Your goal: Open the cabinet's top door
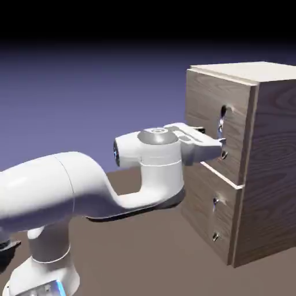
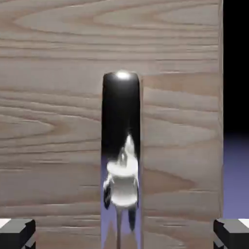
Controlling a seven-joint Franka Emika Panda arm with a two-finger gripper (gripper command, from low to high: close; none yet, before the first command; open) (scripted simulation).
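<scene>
The light-brown wood-grain cabinet (image 1: 269, 167) stands at the exterior view's right. Its top door (image 1: 205, 115) is the taller upper panel and carries a vertical silver bar handle (image 1: 222, 132). My gripper (image 1: 221, 148) reaches level to that handle, at its lower part. In the hand view the door's wood (image 2: 53, 121) fills the picture and the shiny handle (image 2: 121, 146) runs down the middle. The gripper (image 2: 124, 234) is open. Its two grey fingertips (image 2: 17, 233) sit far apart at the bottom corners, with the handle between them and untouched.
Below the top door is the shorter panel (image 1: 205, 202) with a small metal handle (image 1: 215, 219). The door's lower edge is flush with that panel. The white arm (image 1: 87, 185) spans the picture's lower left above the brown table (image 1: 150, 260).
</scene>
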